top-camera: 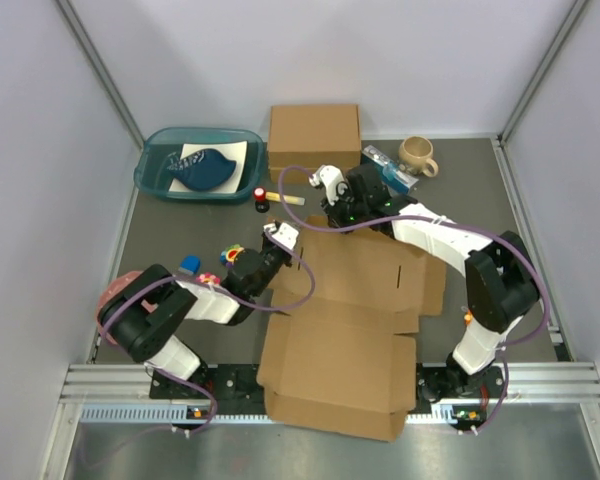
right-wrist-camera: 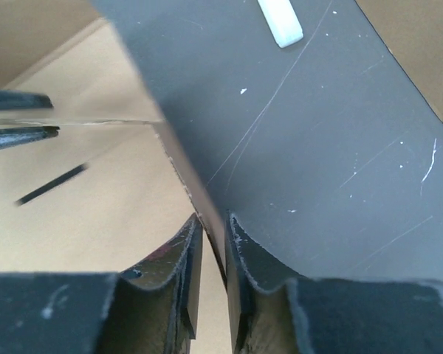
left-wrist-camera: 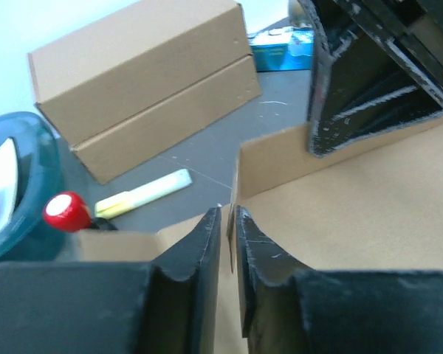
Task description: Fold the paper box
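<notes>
Paper box point(top-camera: 340, 360): brown die-cut cardboard sheet, lower centre of the top view, mostly flat on the dark table point(top-camera: 180, 240); near edge over the front rail between the arm bases.
Raised part: far left corner of the sheet, upper centre of the top view, with a short wall standing up.
Left gripper point(left-wrist-camera: 227, 214): at that raised corner; fingers almost together, pinching a thin cardboard edge that runs down between them.
Right gripper point(right-wrist-camera: 210, 217): just beside the left one, on the far wall of the sheet; fingers closed down on the wall's top edge, cardboard squeezed between the tips.
Slit: dark narrow cut in the flat panel, left side of the right wrist view.
Closed box point(top-camera: 314, 135): brown, top centre of the top view, apart from the sheet.
Marker point(left-wrist-camera: 144, 193): yellow-green, lying on the table between the closed box and the raised corner.
Red knob point(left-wrist-camera: 65, 210): lower left of the left wrist view, beside the marker.
Tub point(top-camera: 150, 165): teal, upper left.
Mug point(top-camera: 417, 155): beige, upper right, upright.
</notes>
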Controlling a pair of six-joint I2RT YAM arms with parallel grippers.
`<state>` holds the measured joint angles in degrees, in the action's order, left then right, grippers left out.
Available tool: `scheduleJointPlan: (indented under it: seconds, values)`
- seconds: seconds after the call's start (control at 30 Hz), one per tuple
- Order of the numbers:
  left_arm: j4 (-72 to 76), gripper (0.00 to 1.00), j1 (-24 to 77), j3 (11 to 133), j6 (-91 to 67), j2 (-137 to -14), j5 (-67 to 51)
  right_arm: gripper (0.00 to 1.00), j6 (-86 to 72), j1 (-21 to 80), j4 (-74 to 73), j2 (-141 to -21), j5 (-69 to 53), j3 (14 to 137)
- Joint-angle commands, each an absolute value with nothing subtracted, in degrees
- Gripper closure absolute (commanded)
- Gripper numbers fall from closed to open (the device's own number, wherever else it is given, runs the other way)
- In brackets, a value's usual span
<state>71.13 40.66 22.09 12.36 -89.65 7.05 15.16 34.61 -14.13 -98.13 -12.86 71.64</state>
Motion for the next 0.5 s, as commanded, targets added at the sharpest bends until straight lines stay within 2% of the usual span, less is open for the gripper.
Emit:
scheduleJointPlan:
  seconds: [0.0,0.03,0.07,0.1,0.17,0.3,0.47]
  values:
    - [65.49,0.74,40.87,26.88,12.66,-84.03,13.00,0.90,13.71,35.42,-11.95,-96.33,-9.59,70.40]
    - [64.00,0.69,40.87,27.33,12.57,-82.54,13.88,0.93,13.71,35.68,-11.95,-96.15,-8.88,70.14]
    - [60.85,0.59,40.78,27.86,11.79,-81.66,14.41,0.96,13.62,35.94,-11.95,-95.63,-8.27,69.61]
    - [58.82,0.53,40.78,28.82,11.08,-80.78,14.94,1.00,13.71,36.56,-11.69,-95.36,-6.61,69.17]
    - [51.99,0.36,40.87,30.57,7.67,-78.14,17.48,1.00,13.36,37.53,-11.43,-95.01,-3.79,68.30]
    - [37.73,0.34,40.78,33.39,0.10,-72.96,23.10,1.00,14.32,40.77,-10.20,-93.78,5.07,65.66]
    - [22.43,0.33,40.87,34.45,-8.68,-67.86,29.50,1.00,13.98,42.28,-8.18,-90.54,7.47,61.71]
